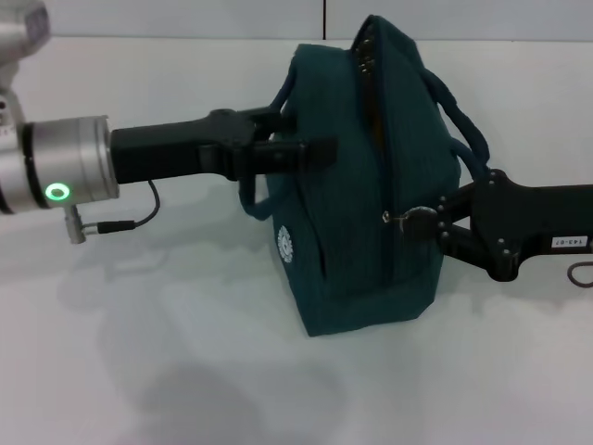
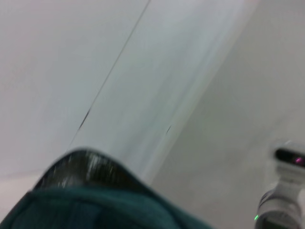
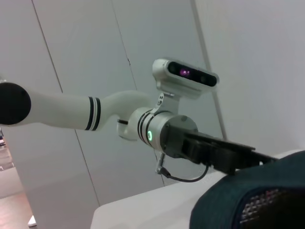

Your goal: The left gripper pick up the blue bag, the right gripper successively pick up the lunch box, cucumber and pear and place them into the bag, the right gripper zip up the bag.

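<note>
With the blue bag (image 1: 357, 195) still open, we're on the last step. Right gripper (image 1: 417, 222) pinches the ring pull on the bag's side; left gripper (image 1: 292, 139) clamps the bag's handle. Next: drag the pull to the zip's end.

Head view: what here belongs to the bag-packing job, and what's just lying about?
Job:
- blue bag, upright
- left gripper, at the bag's handle
- right gripper, at the zip pull

Lying about:
- table

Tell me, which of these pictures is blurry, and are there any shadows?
The left wrist view is smeared: the blue bag and wall seams look streaked. The head view is sharp, with soft shadows on the table beside the bag. The right wrist view is clear on the left gripper.
</note>
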### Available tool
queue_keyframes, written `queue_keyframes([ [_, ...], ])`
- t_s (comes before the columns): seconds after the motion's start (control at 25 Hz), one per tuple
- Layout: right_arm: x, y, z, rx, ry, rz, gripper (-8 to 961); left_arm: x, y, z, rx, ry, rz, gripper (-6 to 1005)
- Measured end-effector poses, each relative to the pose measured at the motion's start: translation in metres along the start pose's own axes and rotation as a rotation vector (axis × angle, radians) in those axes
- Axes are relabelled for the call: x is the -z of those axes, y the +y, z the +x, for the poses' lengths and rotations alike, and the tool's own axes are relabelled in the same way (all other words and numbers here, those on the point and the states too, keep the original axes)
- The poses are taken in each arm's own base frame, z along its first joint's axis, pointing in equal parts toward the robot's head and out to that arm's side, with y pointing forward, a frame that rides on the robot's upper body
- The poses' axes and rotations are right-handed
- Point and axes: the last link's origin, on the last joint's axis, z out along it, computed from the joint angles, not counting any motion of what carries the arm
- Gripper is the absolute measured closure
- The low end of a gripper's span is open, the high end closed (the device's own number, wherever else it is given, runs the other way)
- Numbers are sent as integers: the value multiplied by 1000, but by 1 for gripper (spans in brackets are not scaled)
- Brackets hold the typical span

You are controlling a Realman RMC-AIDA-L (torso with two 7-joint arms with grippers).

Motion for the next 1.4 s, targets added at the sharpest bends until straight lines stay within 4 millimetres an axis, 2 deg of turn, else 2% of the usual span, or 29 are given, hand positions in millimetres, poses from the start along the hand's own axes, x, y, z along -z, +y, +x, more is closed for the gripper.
queue_keyframes([
  [0.24, 2, -1, -11, 26, -68, 11, 945, 16, 8, -2, -64, 95, -20, 131],
  [0.52, 8, -7, -25, 36, -176, 60, 945, 29, 10, -22, -86, 107, 24, 127],
  [0.72, 8, -9, -31, 43, -212, 72, 945, 24, 12, -39, -71, 106, 20, 128],
  [1.0, -1, -10, -33, 49, -185, 43, 945, 18, 15, -55, -49, 114, 12, 130],
  [1.4, -11, -13, -25, 44, -89, 30, 945, 29, 14, -65, 3, 141, 66, 133],
])
